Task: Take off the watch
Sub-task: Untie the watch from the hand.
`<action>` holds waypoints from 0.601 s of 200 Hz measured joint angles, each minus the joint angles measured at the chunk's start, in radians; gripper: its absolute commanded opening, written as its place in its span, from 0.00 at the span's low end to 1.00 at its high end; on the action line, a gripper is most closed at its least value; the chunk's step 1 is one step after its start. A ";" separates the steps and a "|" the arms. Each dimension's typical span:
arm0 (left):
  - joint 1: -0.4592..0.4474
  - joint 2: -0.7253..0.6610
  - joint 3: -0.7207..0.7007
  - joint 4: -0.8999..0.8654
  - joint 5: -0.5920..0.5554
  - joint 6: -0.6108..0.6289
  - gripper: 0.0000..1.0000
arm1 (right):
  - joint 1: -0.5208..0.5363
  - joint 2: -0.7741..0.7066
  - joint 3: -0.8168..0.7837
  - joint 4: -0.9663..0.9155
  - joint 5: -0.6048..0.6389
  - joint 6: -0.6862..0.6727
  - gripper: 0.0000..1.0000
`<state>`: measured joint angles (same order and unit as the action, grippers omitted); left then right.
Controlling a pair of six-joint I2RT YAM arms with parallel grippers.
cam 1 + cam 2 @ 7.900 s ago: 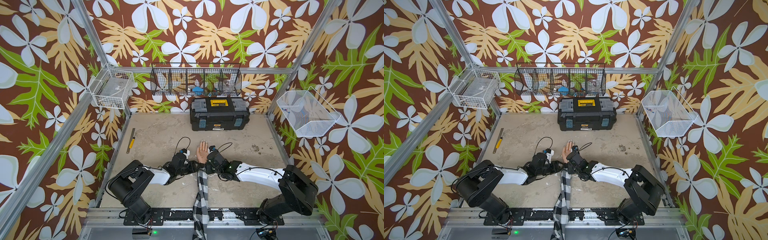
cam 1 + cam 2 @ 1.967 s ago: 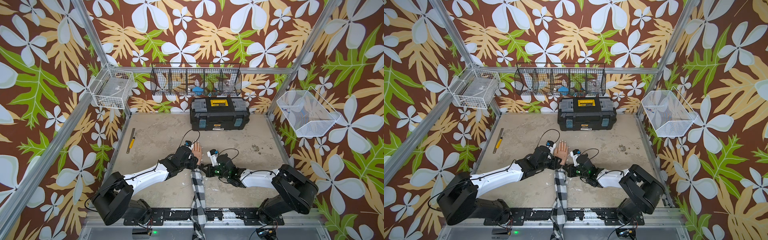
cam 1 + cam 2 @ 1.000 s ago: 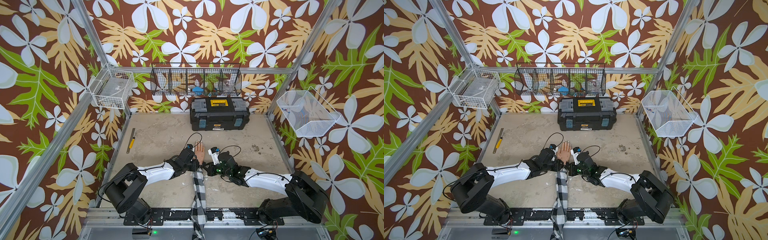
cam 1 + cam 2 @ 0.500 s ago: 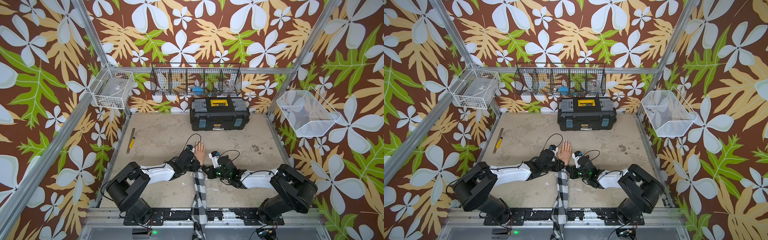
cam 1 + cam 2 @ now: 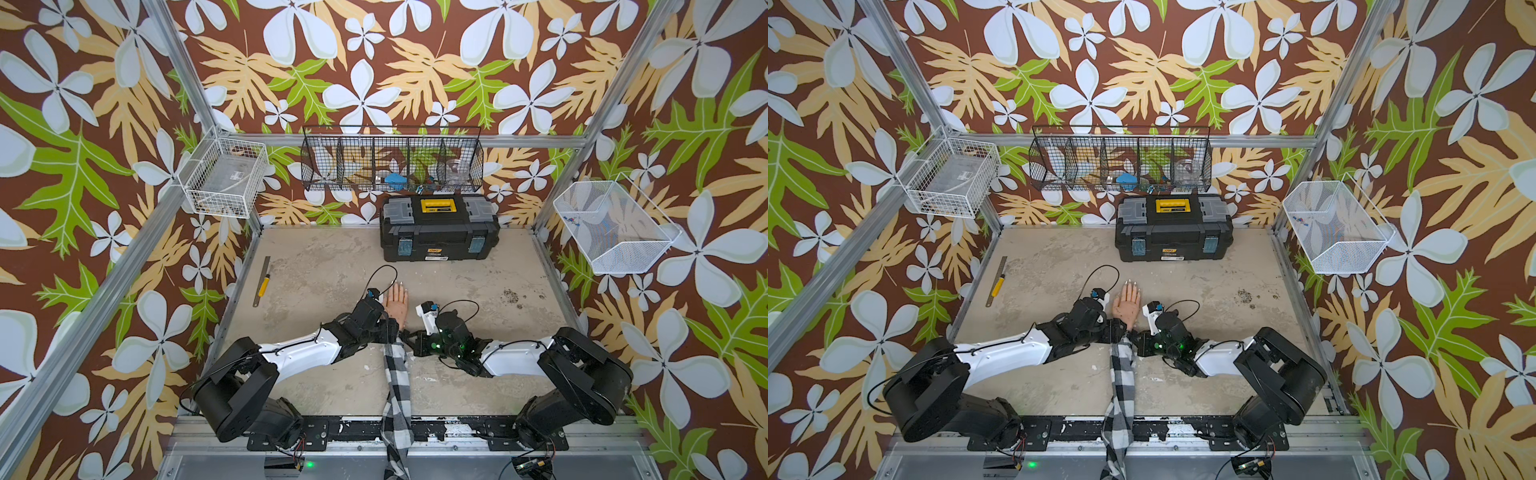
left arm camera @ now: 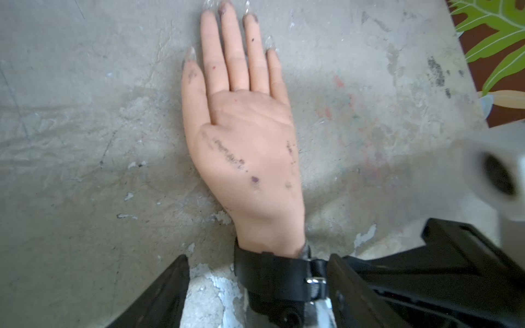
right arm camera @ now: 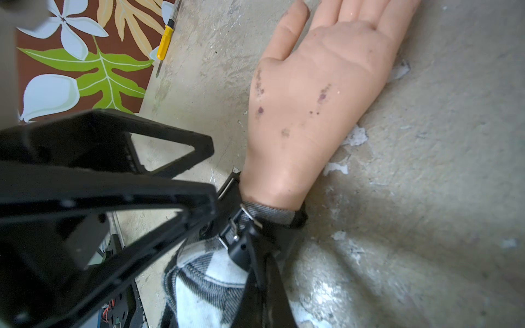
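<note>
Small black wristwatch (image 6: 270, 274), thin strap, silvery buckle: wrapped around the wrist of a flesh-toned mannequin hand (image 6: 247, 142), which is laid palm-up on the grey scuffed tabletop (image 6: 85, 170) so the buckle is exposed. Right gripper (image 7: 250, 264): clenched, seemingly on the strap's free end, presumably to work it loose. Left gripper (image 6: 257, 259): released, jaws spread either side of the wrist, probably to steady it. Black-and-white checked sleeve (image 7: 210, 272): found just behind the strap.

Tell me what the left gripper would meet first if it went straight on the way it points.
Probably the watch: the left gripper points at its strap, jaws open astride the wrist of the mannequin hand; depth is unclear.
</note>
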<state>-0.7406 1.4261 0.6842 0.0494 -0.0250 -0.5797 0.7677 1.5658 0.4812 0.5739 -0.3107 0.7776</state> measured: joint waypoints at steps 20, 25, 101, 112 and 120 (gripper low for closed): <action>-0.005 -0.011 0.012 -0.023 -0.002 0.010 0.74 | 0.000 0.000 0.000 0.000 -0.001 0.000 0.00; -0.009 -0.011 0.014 -0.031 -0.008 0.013 0.73 | 0.000 0.000 0.000 0.000 -0.001 0.000 0.00; -0.160 0.033 0.077 -0.148 -0.186 0.088 0.68 | 0.000 0.000 0.003 -0.003 0.000 0.000 0.00; -0.167 0.039 0.079 -0.154 -0.209 0.088 0.68 | 0.000 0.000 0.003 -0.003 0.000 0.000 0.00; -0.167 0.044 0.082 -0.158 -0.226 0.088 0.68 | 0.000 -0.001 0.002 -0.003 0.000 0.000 0.00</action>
<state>-0.9081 1.4700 0.7662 -0.1089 -0.2508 -0.4915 0.7677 1.5650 0.4831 0.5709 -0.3107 0.7773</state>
